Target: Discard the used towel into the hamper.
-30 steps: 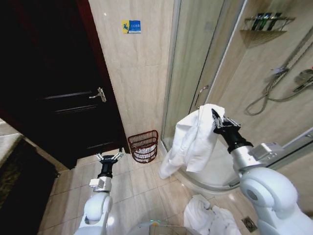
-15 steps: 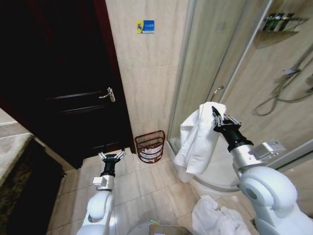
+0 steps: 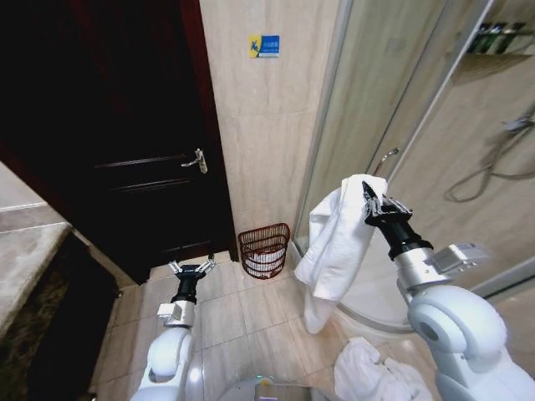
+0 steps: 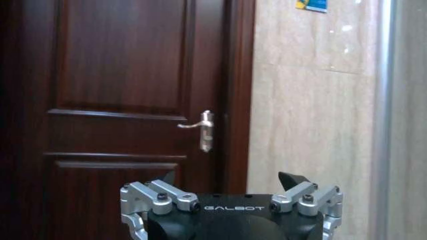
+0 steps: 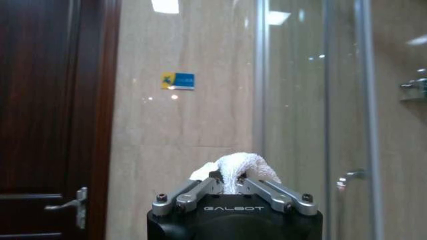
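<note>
bathroom floor (image 3: 251,313): one hamper (image 3: 265,250), right gripper (image 3: 365,197) jaws clamping one towel (image 3: 334,242), left gripper (image 3: 191,269) seemingly spread.

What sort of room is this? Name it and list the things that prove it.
Most likely a hotel-style bathroom: a glass shower enclosure with a shower hose on the tiled wall, and a wire hamper on the floor beside the dark wooden door. The right gripper holds a white towel.

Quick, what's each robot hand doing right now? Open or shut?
Left end effector: open, holding nothing, at about handle height by the door.
Right end effector: shut on the towel, held up high.
</note>
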Robot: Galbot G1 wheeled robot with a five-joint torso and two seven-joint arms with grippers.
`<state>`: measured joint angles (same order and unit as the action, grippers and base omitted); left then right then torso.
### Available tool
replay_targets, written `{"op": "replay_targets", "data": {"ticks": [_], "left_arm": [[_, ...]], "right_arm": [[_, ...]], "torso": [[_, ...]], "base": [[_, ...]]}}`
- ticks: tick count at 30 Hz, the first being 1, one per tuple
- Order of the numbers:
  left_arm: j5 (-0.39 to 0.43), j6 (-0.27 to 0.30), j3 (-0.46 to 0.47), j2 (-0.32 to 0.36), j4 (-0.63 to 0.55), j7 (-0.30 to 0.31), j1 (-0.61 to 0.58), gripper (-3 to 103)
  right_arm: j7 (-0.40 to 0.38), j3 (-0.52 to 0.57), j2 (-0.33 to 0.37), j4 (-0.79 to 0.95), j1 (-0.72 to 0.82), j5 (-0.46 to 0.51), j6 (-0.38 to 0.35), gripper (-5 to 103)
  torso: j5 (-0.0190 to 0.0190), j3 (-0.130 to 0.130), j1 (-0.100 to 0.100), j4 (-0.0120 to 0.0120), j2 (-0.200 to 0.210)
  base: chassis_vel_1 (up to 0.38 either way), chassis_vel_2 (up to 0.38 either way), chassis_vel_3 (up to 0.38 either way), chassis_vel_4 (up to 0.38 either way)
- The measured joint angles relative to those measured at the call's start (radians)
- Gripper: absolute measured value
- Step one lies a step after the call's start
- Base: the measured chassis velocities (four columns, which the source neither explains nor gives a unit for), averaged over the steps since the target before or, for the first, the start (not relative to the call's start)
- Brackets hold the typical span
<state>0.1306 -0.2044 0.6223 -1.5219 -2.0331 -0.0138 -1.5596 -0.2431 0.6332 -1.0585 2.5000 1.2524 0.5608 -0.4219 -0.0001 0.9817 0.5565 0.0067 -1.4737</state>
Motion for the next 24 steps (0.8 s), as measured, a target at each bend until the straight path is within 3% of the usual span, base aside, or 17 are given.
{"op": "replay_targets", "data": {"ticks": [12, 24], "left_arm": [[-0.002, -0.048, -0.001, -0.002, 0.010, 0.015, 0.007, 100], [-0.008, -0.038, -0.003, -0.004, -0.001, 0.016, 0.002, 100]], "right_arm": [[0.000, -0.001, -0.005, 0.000, 0.006, -0.005, 0.002, 5], [0.005, -0.006, -0.012, 0.000, 0.001, -0.016, 0.006, 5]], "torso": [[0.0000, 0.000, 0.000, 0.0001, 0.000], [-0.0001, 0.000, 0.000, 0.0000, 0.000]], "base": [[0.081, 0.077, 0.032, 0.036], [0.022, 0.026, -0.023, -0.023]]}}
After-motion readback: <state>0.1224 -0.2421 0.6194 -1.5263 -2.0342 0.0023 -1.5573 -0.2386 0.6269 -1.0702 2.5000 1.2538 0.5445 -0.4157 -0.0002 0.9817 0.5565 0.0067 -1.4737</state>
